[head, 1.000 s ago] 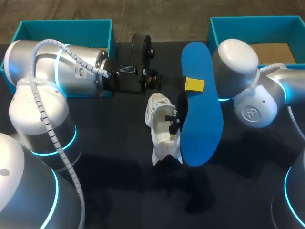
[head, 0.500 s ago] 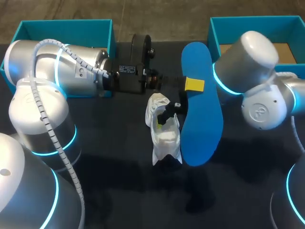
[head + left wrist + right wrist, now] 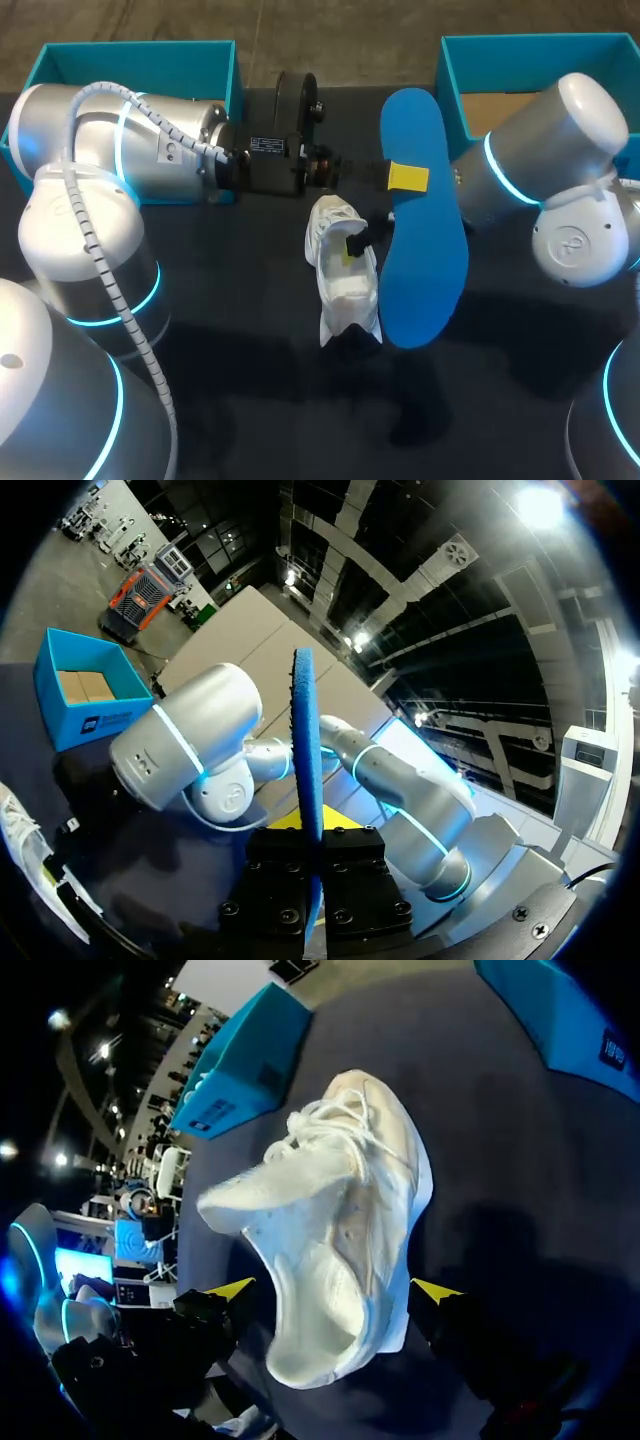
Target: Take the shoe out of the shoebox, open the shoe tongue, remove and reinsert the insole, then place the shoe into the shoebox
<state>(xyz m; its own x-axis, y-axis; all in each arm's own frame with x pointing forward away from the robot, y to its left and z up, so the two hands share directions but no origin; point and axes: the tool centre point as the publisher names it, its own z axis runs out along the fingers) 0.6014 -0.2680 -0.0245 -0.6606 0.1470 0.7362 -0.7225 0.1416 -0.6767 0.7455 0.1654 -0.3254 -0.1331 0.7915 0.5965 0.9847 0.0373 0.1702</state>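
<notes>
My left jaws (image 3: pixel 408 177) are clamped on the blue insole (image 3: pixel 425 260), pinching one long edge near mid-length. It hangs above the tabletop (image 3: pixel 250 400) just beside the white shoe (image 3: pixel 345 295), broad face toward me, its long axis running roughly upright. It's thin and bendy, so I expect the free ends to sag and to need guiding in. My right jaws (image 3: pixel 335 1290) stand apart, astride the shoe's heel end, not pinching as far as I can see. The shoe lies laces-end far, heel near. It looks light, with a soft upper; I'd grip it at the stiffer heel collar.
</notes>
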